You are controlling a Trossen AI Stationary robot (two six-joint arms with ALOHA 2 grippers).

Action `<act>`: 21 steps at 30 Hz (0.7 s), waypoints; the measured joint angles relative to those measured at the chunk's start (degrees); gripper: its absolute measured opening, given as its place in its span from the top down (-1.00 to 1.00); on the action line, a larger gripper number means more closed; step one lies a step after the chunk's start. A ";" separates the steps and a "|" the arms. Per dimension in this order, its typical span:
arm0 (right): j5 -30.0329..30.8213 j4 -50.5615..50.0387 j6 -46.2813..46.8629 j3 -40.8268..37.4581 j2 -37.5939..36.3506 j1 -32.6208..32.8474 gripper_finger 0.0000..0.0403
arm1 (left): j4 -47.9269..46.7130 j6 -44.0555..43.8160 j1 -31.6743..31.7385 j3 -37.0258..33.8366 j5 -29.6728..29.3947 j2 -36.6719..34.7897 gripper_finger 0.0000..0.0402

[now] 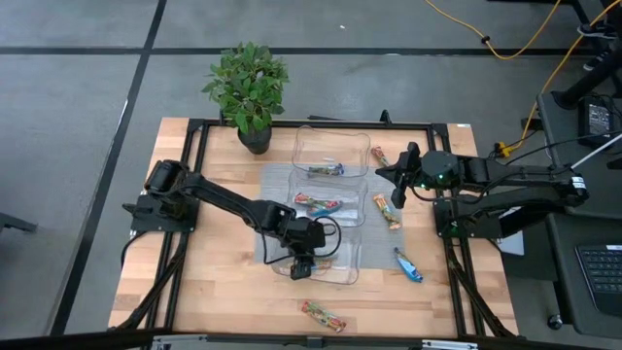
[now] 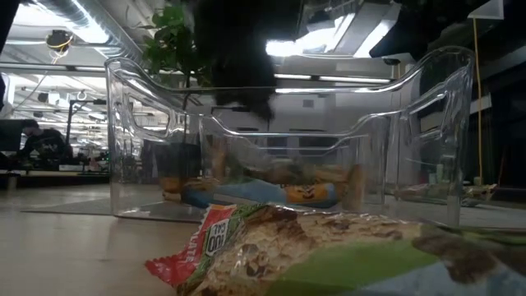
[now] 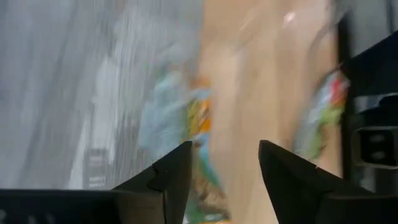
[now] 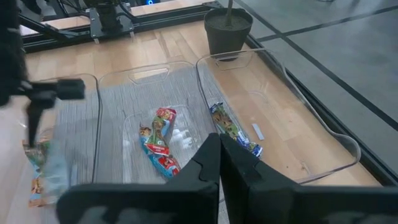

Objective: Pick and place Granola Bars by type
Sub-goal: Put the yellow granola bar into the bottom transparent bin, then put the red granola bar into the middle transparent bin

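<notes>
Three clear trays stand in a row down the middle of the table: far tray, middle tray, near tray. A blue-silver bar lies in the far tray, and red-multicoloured bars lie in the middle one. My left gripper hangs open over the near tray, above a blurred blue-orange bar that lies on the tray floor. My right gripper waits shut at the right, off the table top.
Loose bars lie on the table: two right of the trays, a blue one at near right, and a red-green one by the near edge. A potted plant stands at the far edge.
</notes>
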 joint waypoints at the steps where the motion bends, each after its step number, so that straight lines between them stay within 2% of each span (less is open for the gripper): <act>1: 0.00 0.02 0.00 0.00 -0.01 -0.01 0.96 | 0.07 0.73 0.00 0.93 -0.11 -0.59 0.11; 6: 0.00 0.02 0.00 0.00 0.00 -0.01 0.96 | -0.84 4.00 -0.07 5.26 -0.96 -2.73 0.12; 15: 0.00 0.04 0.00 0.02 -0.02 0.01 0.96 | -12.11 10.24 -2.07 15.82 -3.13 -4.19 0.16; 21: 0.00 0.06 0.00 0.00 -0.02 -0.01 0.96 | -14.41 11.15 -4.25 20.53 -4.14 -4.19 0.15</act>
